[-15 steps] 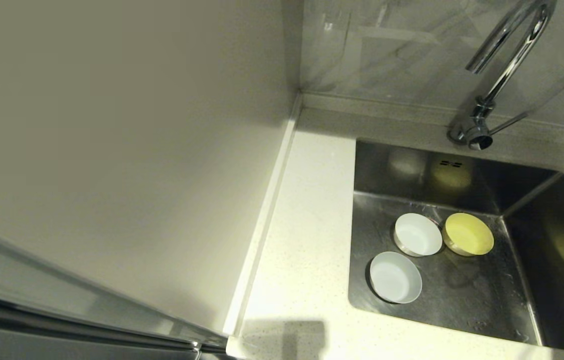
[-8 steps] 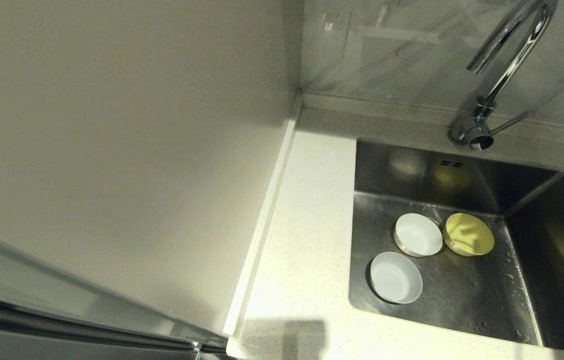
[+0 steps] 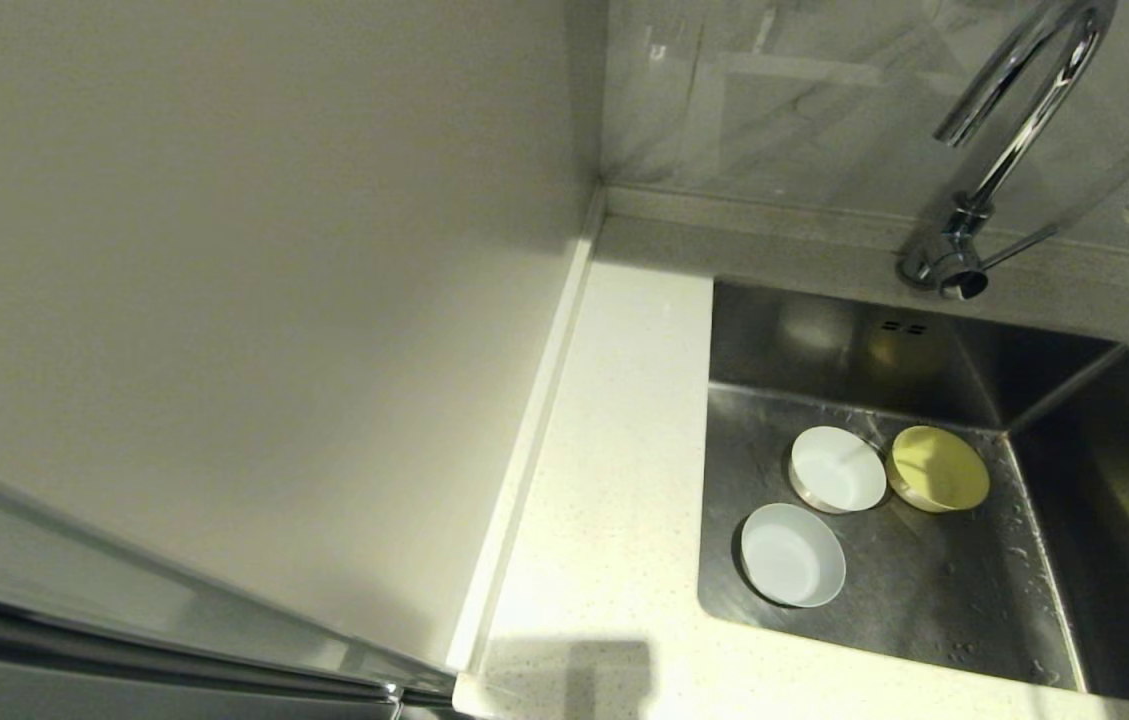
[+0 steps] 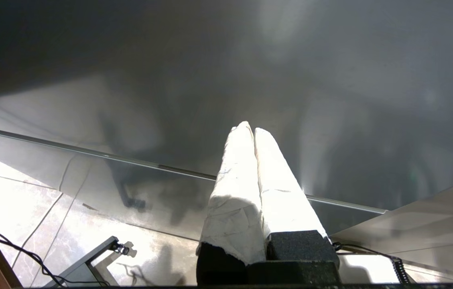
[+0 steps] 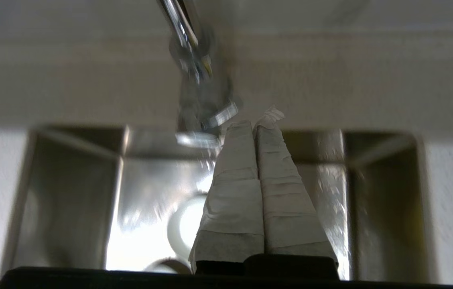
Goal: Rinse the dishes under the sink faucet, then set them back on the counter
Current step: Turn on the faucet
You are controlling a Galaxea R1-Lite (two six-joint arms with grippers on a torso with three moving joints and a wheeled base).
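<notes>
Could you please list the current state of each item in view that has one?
Faucet: no water visibly running.
Blue-grey bowl: upright in the sink.
White bowl: upright, beside yellow bowl.
Right claw: shut, near the faucet.
Left claw: shut, parked away.

The right gripper (image 5: 255,123) has its two tape-wrapped fingers (image 5: 234,192) pressed together, tips just beside the blurred base of the faucet (image 5: 198,92). Below the faucet lies the sink (image 5: 70,192), with part of a white bowl (image 5: 182,228) showing by the fingers. White table (image 5: 451,200) flanks the sink.
</notes>
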